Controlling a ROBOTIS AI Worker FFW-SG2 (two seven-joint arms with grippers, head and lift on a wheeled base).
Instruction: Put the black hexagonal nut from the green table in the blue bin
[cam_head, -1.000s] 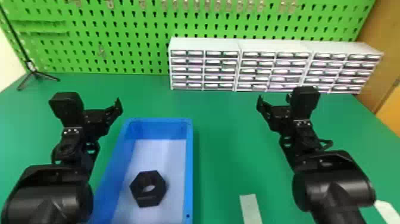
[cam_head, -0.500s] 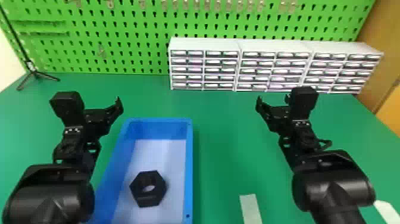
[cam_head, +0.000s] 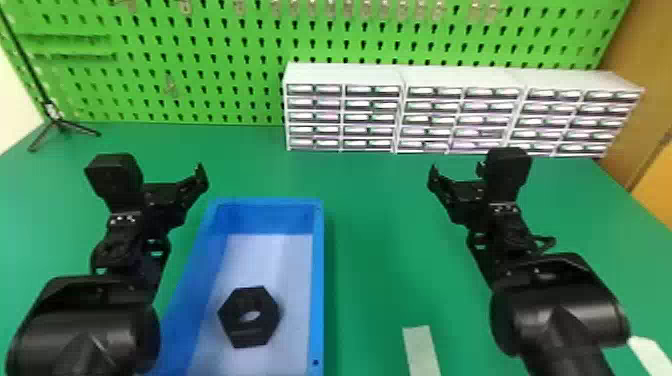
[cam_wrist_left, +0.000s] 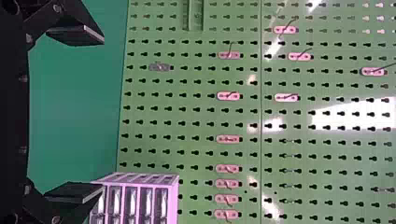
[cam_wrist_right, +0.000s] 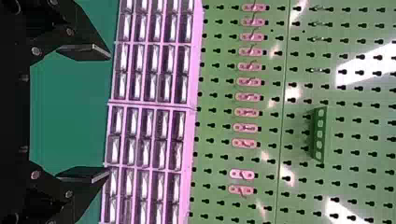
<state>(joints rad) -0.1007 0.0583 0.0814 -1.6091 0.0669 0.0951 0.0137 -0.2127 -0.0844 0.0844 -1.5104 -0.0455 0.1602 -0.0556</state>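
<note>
The nut (cam_head: 246, 328) lies flat inside the bin (cam_head: 318, 280), nearer the left gripper (cam_wrist_left: 102, 114) than the right gripper (cam_wrist_right: 109, 113), and robot-side of both. Both grippers stand empty, fingers (cam_wrist_right: 86, 52) spread wide. Placement appears complete (from where I stand, no regrasp seems needed); keep the left arm clear of the rim.

Workshop or lab bench: green pegboard (cam_head: 215, 45) with hooks (cam_head: 365, 7) rises behind green table (cam_head: 370, 200); white small-drawer cabinets (cam_head: 345, 75) line table's back edge; slim black stand (cam_head: 60, 124), perhaps tripod, stands in far left corner; wood-toned panel (cam_head: 632, 115) at right.
</note>
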